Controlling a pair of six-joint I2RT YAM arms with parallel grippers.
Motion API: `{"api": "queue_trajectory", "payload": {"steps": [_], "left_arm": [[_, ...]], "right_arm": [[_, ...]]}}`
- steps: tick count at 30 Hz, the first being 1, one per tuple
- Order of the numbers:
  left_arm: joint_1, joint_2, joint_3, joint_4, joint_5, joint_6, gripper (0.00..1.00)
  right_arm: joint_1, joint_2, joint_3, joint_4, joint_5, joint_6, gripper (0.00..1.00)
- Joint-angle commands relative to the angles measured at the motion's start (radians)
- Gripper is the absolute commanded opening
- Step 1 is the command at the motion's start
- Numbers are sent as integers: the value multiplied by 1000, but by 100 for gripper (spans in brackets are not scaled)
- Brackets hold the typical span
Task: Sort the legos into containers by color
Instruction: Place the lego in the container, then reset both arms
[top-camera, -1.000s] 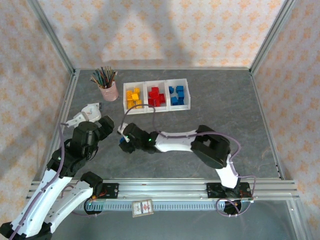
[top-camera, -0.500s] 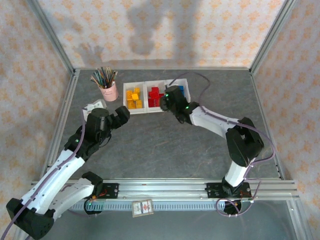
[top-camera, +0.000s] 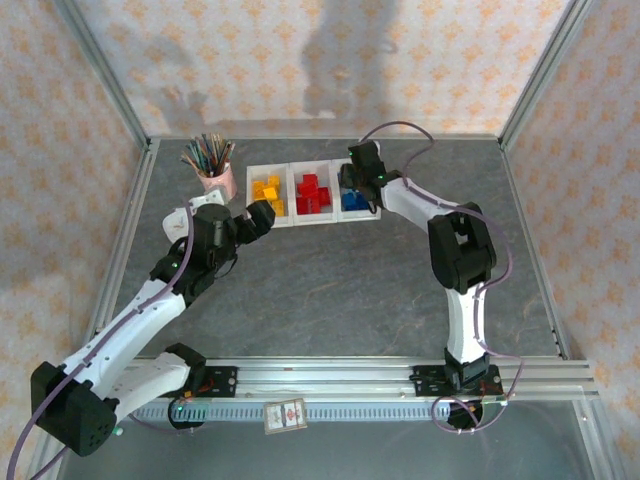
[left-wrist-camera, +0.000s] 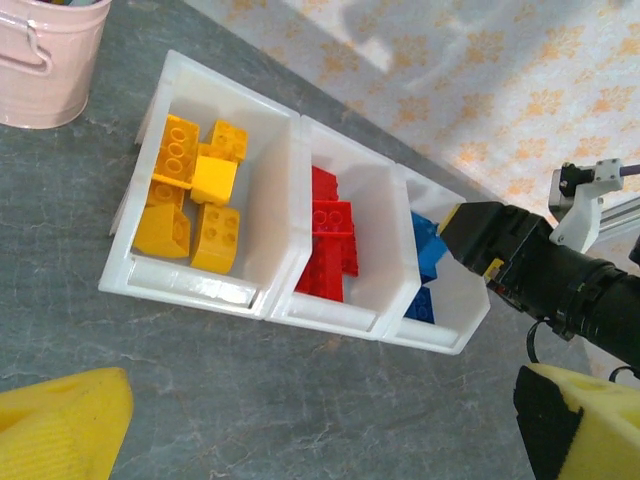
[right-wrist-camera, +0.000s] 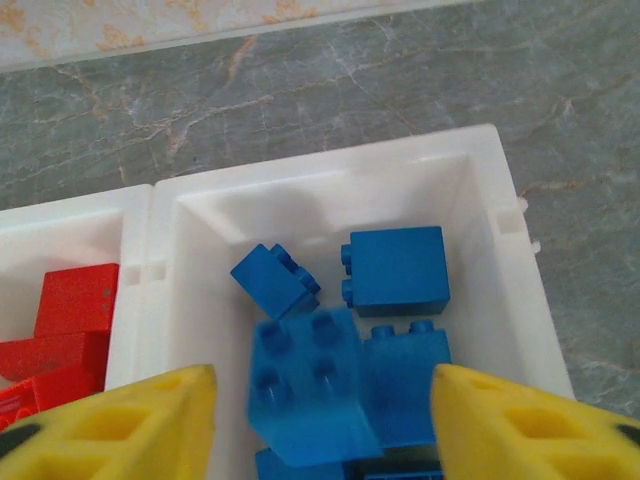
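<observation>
Found right end effector (right-wrist-camera: 318, 395) parted over end container (right-wrist-camera: 330, 165), blurred blue lego (right-wrist-camera: 305, 385) loose between its jaws, above other blue legos (right-wrist-camera: 395, 270). Noted yellow legos (left-wrist-camera: 195, 200) and red legos (left-wrist-camera: 330, 235) binned separately. Found left end effector (left-wrist-camera: 320, 415) gaping, empty, over bench (left-wrist-camera: 60, 300).

- The white-and-black left arm (top-camera: 150, 310) extended forward and to the right, its forearm slanting inward.
- The left gripper (top-camera: 258, 217) stood wide open, its yellow foam-padded fingers (left-wrist-camera: 60, 430) far apart.
- The white-and-black right arm (top-camera: 455, 250) stretched far forward, bent leftward at the elbow.
- The right gripper (top-camera: 350, 183) pointed downward, jaws parted, its yellow pads (right-wrist-camera: 130, 430) well apart.
</observation>
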Motion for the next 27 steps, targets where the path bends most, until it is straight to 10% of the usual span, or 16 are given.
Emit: {"api": "queue_trajectory", "payload": {"steps": [1,6,15,27], "left_arm": [[19,9,-7,55,-34,38,99],[85,15,-18,57,-205,106,99],[332,106,-254,511,-535,397,99],[400,408,-618,1458,-210,666,99]], "right_arm": [[-1,-98,5,-22,61,-18,69],[-34,-303,-201,24,219,37,100],[-218,-545,-758,430,625,-13,100],[-363,-530,-1184,1127,198,-224,100]]}}
